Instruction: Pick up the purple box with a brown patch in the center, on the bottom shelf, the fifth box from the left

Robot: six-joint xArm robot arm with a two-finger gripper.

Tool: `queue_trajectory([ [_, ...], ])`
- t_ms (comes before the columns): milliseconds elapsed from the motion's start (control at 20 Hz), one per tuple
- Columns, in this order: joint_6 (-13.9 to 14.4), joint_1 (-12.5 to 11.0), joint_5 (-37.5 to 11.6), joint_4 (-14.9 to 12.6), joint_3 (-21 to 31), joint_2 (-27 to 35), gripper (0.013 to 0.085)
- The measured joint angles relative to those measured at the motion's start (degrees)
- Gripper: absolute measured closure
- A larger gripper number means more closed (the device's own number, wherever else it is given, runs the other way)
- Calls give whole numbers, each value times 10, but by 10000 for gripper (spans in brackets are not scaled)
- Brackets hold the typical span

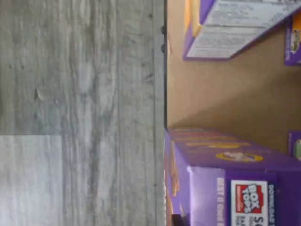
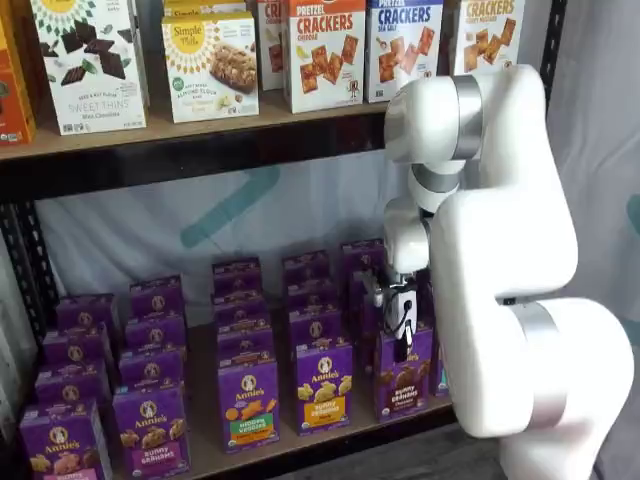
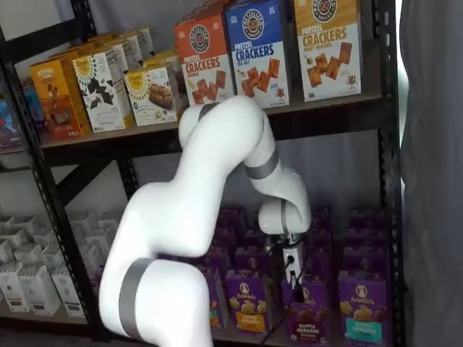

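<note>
The purple box (image 2: 403, 378), with brown cookies and a maroon lower band, stands in the front row on the bottom shelf (image 2: 203, 400); it also shows in a shelf view (image 3: 311, 318). My gripper (image 2: 403, 335) hangs right at the box's top edge, as a shelf view (image 3: 293, 278) also shows. The black fingers show side-on with a cable beside them, and no gap is visible. I cannot tell whether they touch the box. The wrist view shows the brown board (image 1: 216, 94) and a purple carton top (image 1: 235, 174) with a Box Tops mark.
A yellow-banded purple box (image 2: 322, 390) stands left of the task box and a green-banded one (image 3: 362, 311) right of it. More purple rows stand behind. Cracker boxes (image 2: 325, 50) fill the upper shelf. The black rack post (image 3: 387, 181) and the grey floor (image 1: 80, 94) lie nearby.
</note>
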Motion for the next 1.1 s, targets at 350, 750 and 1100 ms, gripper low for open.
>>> queue_trajectory([
  [350, -10, 8, -18, 20, 79, -53, 690],
  [750, -22, 21, -72, 47, 210, -148, 690],
  [1100, -9, 30, -111, 42, 343, -258, 690],
])
